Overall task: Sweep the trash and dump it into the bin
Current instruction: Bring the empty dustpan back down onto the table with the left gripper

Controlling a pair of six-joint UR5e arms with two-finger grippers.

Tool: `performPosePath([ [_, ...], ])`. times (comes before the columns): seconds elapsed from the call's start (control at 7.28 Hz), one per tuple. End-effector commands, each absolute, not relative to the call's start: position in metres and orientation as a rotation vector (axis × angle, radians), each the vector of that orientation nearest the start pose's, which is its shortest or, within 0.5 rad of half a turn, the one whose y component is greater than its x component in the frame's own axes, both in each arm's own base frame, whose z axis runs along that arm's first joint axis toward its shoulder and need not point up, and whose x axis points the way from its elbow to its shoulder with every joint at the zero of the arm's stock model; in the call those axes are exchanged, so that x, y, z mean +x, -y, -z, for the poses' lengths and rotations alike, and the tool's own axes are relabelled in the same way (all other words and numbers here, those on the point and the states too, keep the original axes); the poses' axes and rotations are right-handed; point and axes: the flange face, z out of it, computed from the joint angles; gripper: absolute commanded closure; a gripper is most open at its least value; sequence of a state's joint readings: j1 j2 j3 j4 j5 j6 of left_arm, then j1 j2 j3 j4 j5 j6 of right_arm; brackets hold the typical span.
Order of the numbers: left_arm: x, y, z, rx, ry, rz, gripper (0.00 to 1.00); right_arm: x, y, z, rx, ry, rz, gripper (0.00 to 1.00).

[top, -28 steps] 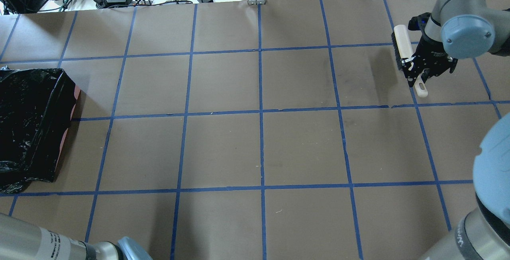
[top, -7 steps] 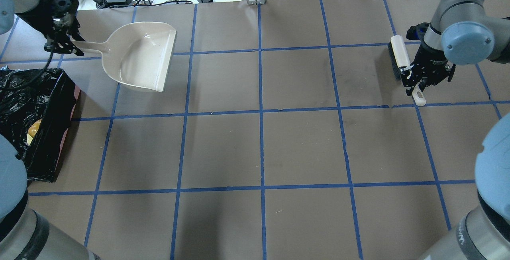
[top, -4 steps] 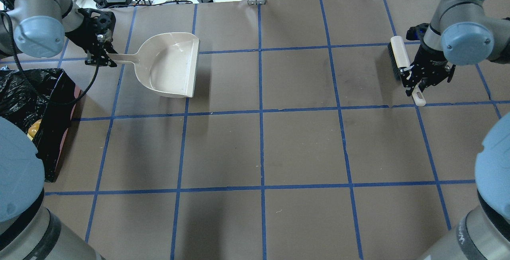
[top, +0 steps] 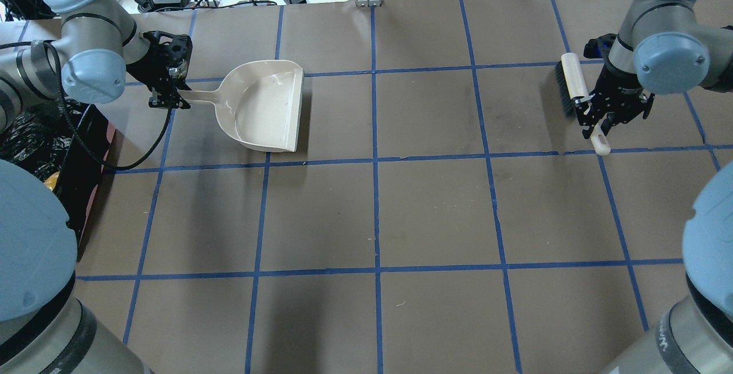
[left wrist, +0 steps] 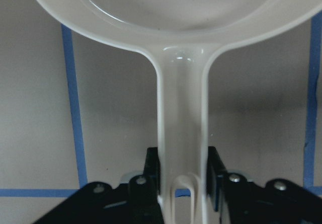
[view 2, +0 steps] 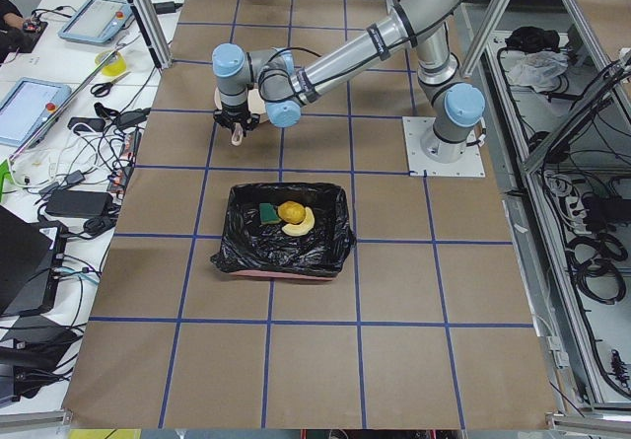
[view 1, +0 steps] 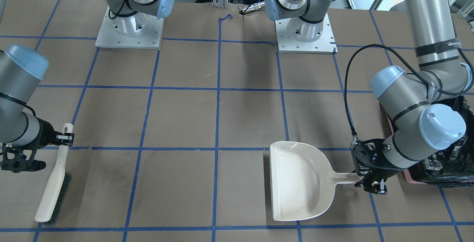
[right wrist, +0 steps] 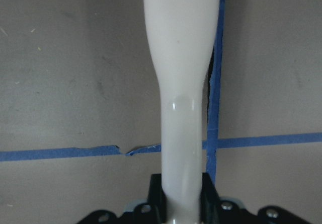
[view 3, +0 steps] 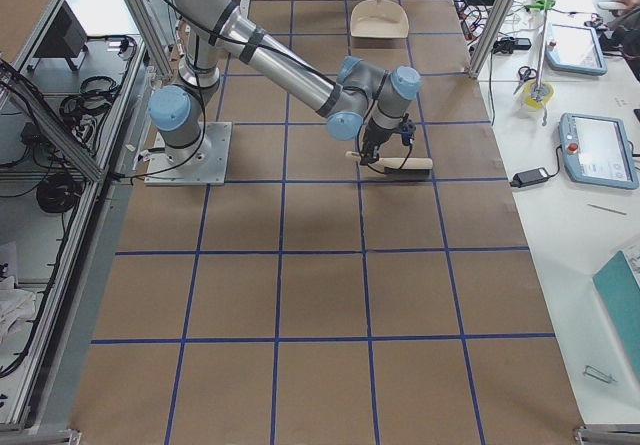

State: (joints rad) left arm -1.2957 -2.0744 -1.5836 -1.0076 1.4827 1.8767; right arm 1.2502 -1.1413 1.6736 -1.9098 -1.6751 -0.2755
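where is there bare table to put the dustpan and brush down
The widest bare stretch lies between the dustpan in the left gripper and the brush in the right gripper, and on through the rows nearer the robot. Crowded only at the left end: the bin, trash inside, sits beside the left arm.

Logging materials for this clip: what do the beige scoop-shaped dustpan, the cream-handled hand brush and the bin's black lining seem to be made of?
The beige scoop-shaped dustpan: likely moulded hard plastic, glossy; smooth one-piece form with bright glints.
The cream-handled hand brush: handle looks like smooth plastic; dark bristles, fibre unclear.
The black bin lining: thin plastic film, shiny and crinkled.
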Motion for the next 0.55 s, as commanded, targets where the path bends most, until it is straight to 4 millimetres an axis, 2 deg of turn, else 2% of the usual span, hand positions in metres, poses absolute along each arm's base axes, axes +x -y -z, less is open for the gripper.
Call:
performPosePath([
  [0.0, 0.0404, 0.6678, -0.2334, -2.253, 2.187, -0.161, 1.0, -0.0704, 0.6022, -0.2335, 0.057, -3.165, -0.342, 0.49],
  [0.27, 0.0398, 0.67, -0.2325, -2.257, 2.193, -0.171, 1.0, -0.0706, 0.6028, -0.2349, 0.055, -3.169, -0.331, 0.39],
  [0.41, 0.0365, 0.6691, -0.2296, -2.235, 2.209, -0.168, 1.0, -0.0709, 0.6036, -0.24, 0.054, -3.174, -0.313, 0.27],
])
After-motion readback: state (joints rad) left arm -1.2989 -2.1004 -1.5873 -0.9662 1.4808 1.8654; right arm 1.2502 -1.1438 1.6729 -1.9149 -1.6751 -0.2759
